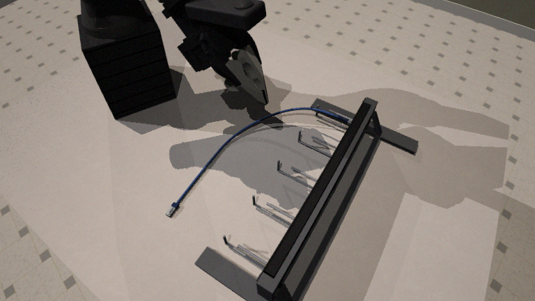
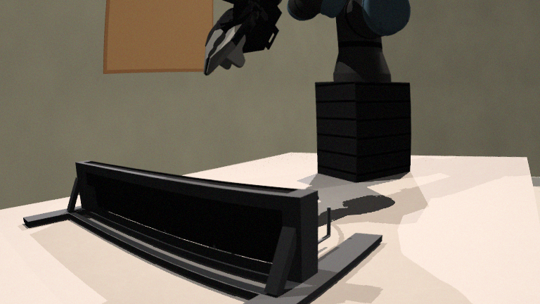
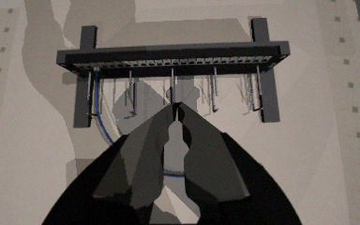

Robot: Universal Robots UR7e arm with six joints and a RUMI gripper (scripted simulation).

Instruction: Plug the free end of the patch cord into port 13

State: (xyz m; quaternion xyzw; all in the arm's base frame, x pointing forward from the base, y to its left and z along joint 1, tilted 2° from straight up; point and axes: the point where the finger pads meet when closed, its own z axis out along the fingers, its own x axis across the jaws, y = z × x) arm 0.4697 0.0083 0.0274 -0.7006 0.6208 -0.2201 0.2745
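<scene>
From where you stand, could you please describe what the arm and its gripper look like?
The arm has dark grey links and blue joint caps, and stands on a ribbed black pedestal. The gripper is black with two tapered grey fingers. No cables or markings are visible.

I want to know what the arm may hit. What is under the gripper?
Below the shut, empty gripper the wrist view shows the blue cord crossing between the jaws. The plug lies apart on the table. The jaws cover the rest.

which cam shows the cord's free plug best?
Top view: the free plug lies in the open on the table, at the end of the blue cord, far from the shut end effector. Wrist view shows only cord near the rack; exterior shows neither.
</scene>
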